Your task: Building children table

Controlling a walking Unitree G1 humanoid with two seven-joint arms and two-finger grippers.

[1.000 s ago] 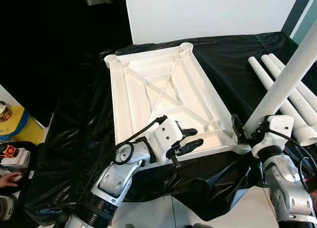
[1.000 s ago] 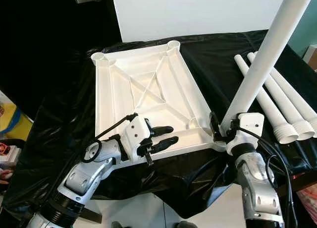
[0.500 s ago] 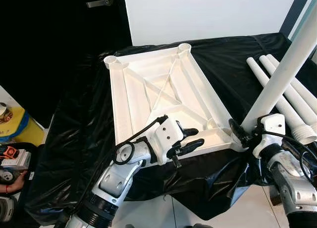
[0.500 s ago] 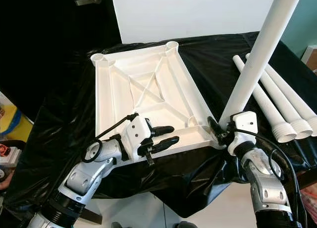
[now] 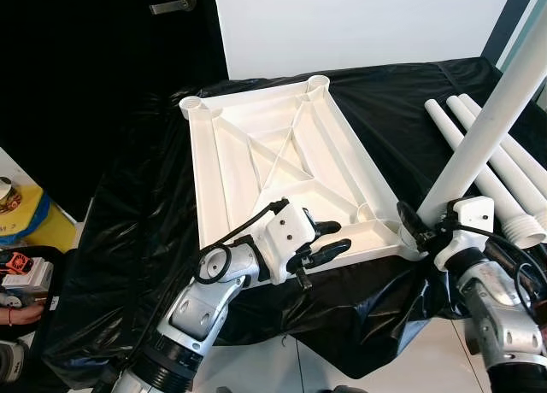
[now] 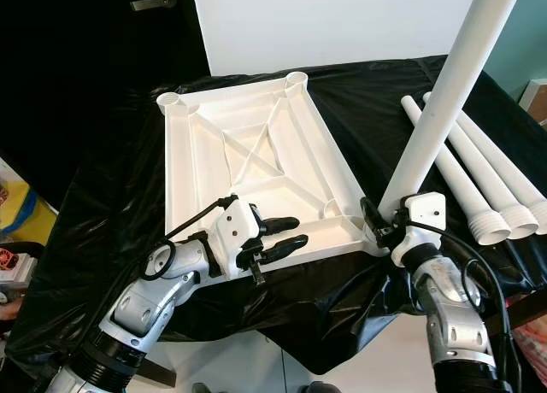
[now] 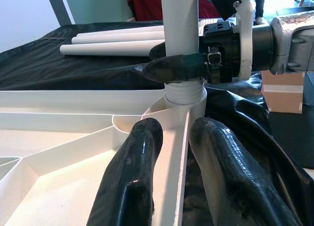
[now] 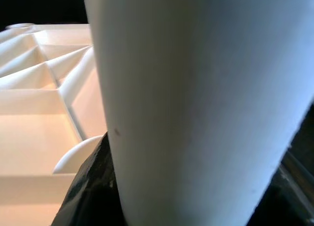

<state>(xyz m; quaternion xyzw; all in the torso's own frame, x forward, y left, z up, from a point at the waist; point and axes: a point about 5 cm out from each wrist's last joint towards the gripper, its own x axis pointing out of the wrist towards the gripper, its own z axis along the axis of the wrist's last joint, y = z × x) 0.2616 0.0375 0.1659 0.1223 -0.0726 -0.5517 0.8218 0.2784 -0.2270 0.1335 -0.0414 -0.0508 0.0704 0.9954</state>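
A white table top (image 5: pixel 256 167) lies upside down on a black-draped table, with round leg sockets at its corners. My left gripper (image 5: pixel 340 236) is open and empty, just above the top's near rim. My right gripper (image 5: pixel 423 225) is shut on a long white leg (image 5: pixel 487 132) just above its lower end. The leg stands tilted up to the right. Its threaded end (image 7: pixel 185 94) sits in the near right corner socket (image 7: pixel 176 113).
Three more white legs (image 5: pixel 483 149) lie side by side on the black cloth (image 5: pixel 145 231) at the right. A person's hand (image 5: pixel 21 292) and small items rest on the floor at the lower left. A white board (image 5: pixel 359 26) stands behind the table.
My right gripper and the leg's lower end shifted slightly left, then a little back, changing the leg's tilt slightly. The left gripper stayed put. The person's hand drew back toward the left edge.
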